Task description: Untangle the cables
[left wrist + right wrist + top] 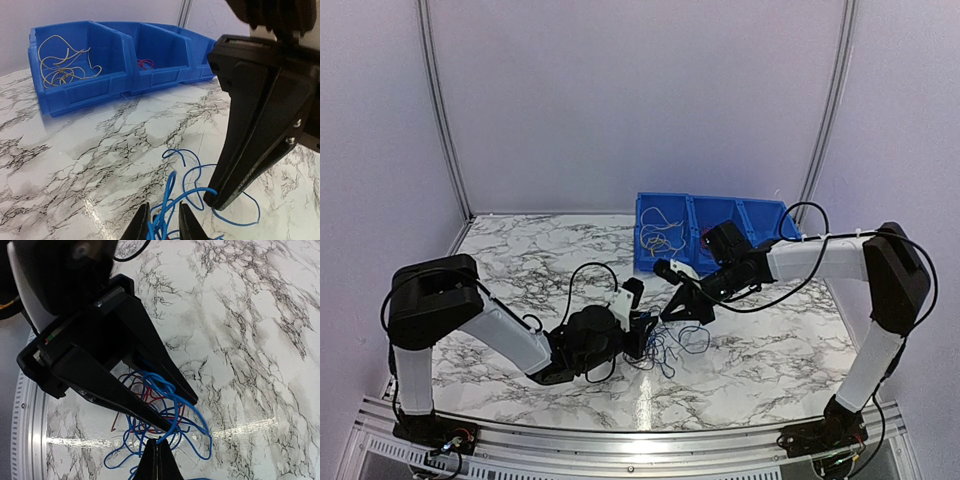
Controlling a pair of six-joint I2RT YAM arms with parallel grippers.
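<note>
The right fingers [153, 464] are pressed together tip against tip and pinch a blue strand of the cables [675, 346]. The cables lie as a loose bunch of blue loops with a few red strands among them on the marble-patterned bench [520, 260], toward its front and between the two arms. The left fingers [141, 227] stand slightly apart, and several blue strands run up through the narrow gap between them without filling it. In the right wrist view these fingers straddle the top of the bunch, one on either side. The two pairs of fingers are close together over the bunch, the right pair tilted down from the far right and the left pair reaching in low from the left. Beside the right pair's tip a blue loop curves out and lies flat on the bench. Well behind the bunch, at the far right of the bench, sits a row of blue bins [85, 92]. Yellowish wires [60, 65] lie coiled in its left compartment and red wires [145, 63] in the middle one.
</note>
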